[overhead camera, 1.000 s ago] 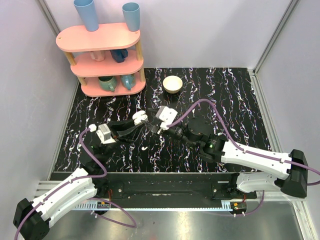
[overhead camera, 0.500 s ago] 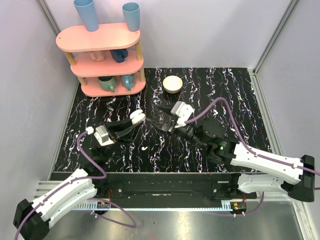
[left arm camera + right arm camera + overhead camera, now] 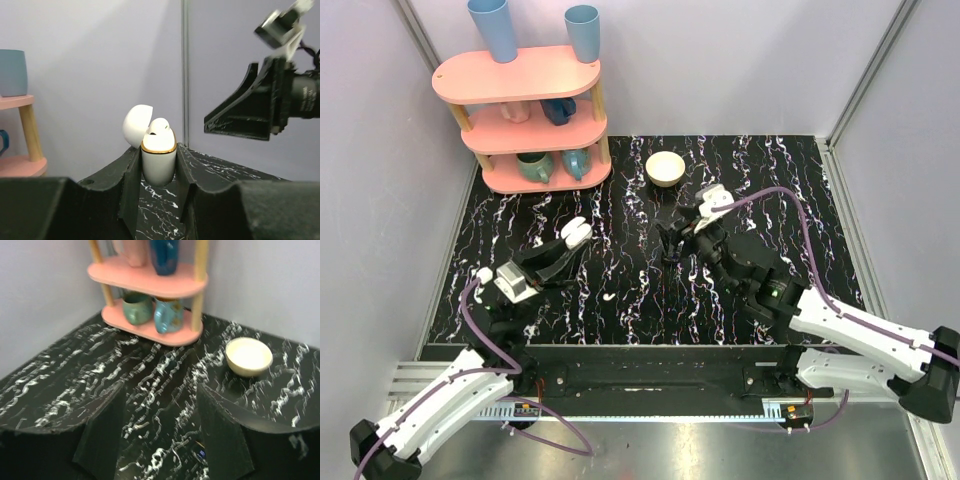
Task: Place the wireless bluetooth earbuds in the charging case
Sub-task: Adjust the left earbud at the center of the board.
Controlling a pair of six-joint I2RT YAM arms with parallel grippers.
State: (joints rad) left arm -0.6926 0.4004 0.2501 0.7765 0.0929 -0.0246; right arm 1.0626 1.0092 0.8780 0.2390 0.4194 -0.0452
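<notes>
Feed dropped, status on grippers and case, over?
Left gripper shut on charging case, lid open, one earbud seated. Right gripper open, empty. Nothing over case.

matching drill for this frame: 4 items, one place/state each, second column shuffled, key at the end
Items:
1. charging case
2. right gripper
3. white bowl
4. teal mug

Place or state:
A. on the bottom tier of the pink shelf
B. open, nothing between its fingers
C. lid open, clamped in the left gripper
D. on the table, beside the shelf

Pairs: 1-C, 2-B, 3-D, 4-A
</notes>
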